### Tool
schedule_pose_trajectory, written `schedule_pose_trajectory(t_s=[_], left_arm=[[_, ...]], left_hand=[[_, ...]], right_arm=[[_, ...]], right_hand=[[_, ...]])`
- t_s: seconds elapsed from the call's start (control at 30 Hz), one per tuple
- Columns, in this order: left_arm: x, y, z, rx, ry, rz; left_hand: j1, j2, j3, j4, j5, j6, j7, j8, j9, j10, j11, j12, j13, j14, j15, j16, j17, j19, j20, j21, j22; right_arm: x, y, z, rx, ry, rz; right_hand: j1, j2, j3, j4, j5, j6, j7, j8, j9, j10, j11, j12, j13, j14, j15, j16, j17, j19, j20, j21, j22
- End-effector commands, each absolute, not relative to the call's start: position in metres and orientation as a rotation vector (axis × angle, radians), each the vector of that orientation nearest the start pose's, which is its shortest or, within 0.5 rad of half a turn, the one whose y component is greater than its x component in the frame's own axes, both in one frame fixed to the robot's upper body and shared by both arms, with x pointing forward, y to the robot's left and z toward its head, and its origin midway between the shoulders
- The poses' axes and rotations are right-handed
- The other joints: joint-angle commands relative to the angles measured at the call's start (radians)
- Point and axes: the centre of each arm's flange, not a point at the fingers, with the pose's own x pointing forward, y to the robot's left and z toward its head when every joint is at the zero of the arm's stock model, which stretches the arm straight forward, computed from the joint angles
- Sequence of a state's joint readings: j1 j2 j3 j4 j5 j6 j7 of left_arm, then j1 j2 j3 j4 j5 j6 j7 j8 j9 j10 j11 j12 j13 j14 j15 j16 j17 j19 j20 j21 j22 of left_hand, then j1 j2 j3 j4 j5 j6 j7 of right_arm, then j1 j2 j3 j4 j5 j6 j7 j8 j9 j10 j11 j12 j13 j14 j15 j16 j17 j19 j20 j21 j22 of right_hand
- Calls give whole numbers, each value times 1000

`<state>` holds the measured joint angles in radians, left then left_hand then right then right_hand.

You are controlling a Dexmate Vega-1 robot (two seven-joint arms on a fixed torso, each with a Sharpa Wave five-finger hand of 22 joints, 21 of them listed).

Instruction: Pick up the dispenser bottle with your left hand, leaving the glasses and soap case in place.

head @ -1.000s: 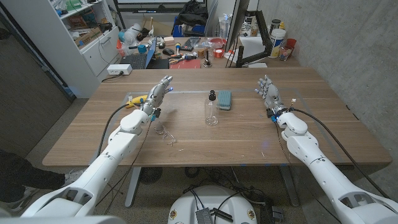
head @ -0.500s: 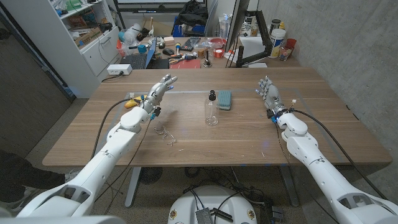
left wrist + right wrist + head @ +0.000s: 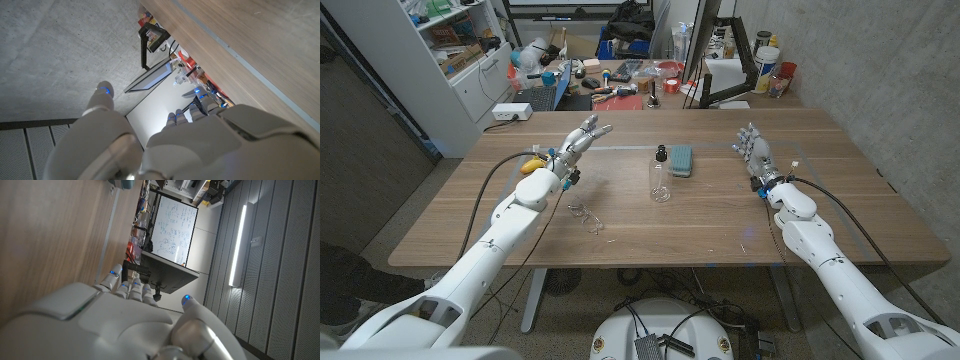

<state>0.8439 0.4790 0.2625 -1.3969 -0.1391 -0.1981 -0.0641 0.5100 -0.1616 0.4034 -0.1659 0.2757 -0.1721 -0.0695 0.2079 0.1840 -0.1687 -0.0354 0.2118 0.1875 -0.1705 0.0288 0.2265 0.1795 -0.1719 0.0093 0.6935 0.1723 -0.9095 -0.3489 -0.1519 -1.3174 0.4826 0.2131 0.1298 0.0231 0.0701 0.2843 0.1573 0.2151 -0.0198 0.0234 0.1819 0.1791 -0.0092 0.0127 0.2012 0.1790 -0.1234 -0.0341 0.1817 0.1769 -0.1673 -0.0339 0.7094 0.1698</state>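
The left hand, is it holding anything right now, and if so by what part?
Nothing is held. The left hand is open above the table, apart from the bottle, which stands untouched. The right hand is open too.

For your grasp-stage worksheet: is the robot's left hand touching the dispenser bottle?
Apart. In the head view, bare table separates the left hand from the dispenser bottle.

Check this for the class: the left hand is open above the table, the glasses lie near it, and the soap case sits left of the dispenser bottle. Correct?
Not quite. In the head view the soap case sits right of the dispenser bottle, not left. The left hand is open above the table, and the glasses lie near it.
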Motion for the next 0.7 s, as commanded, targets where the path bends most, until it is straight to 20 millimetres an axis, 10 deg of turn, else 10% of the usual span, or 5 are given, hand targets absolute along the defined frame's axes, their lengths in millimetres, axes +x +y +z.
schedule_pose_trajectory(t_s=[0.03,0.1,0.27,0.47,0.7], left_arm=[[636,269,13,473,-675,-163],[636,268,14,479,-677,-174],[637,264,17,515,-679,-195],[638,258,21,559,-694,-221],[637,253,26,605,-716,-255]], left_hand=[[31,1,-13,4,13,-119,-80,9,4,-41,8,3,3,-57,9,-3,4,-22,17,-11,4],[42,3,-21,8,17,-117,-135,6,5,-44,-2,1,3,-56,14,-9,6,-21,29,-19,4],[58,8,-27,10,21,-110,-147,6,6,-44,-16,-1,4,-49,22,-12,7,-11,62,-24,5],[102,10,-43,11,30,-116,-5,2,8,-41,-7,0,6,-53,3,-25,7,4,14,-42,6],[119,-4,-60,7,35,-122,51,-3,8,-38,17,2,7,-59,5,-30,7,7,9,-53,5]], right_arm=[[646,-301,-42,77,-590,181],[646,-302,-42,78,-590,179],[645,-303,-43,79,-588,176],[645,-305,-44,83,-589,171],[643,-307,-45,88,-590,164]], right_hand=[[0,41,-3,2,6,-4,0,7,3,-5,0,6,5,-7,-18,7,3,-17,-105,-5,3],[0,41,-4,2,6,-4,0,7,3,-5,1,6,5,-8,-18,7,3,-17,-105,-6,3],[0,41,-4,2,7,-4,0,7,3,-4,0,6,5,-8,-19,7,3,-16,-104,-8,3],[0,41,-6,3,7,-3,0,7,3,-3,1,7,5,-7,-17,7,3,-14,-104,-10,4],[-1,40,-8,3,7,-1,1,8,3,-2,3,7,5,-6,-17,7,3,-13,-102,-13,4]])
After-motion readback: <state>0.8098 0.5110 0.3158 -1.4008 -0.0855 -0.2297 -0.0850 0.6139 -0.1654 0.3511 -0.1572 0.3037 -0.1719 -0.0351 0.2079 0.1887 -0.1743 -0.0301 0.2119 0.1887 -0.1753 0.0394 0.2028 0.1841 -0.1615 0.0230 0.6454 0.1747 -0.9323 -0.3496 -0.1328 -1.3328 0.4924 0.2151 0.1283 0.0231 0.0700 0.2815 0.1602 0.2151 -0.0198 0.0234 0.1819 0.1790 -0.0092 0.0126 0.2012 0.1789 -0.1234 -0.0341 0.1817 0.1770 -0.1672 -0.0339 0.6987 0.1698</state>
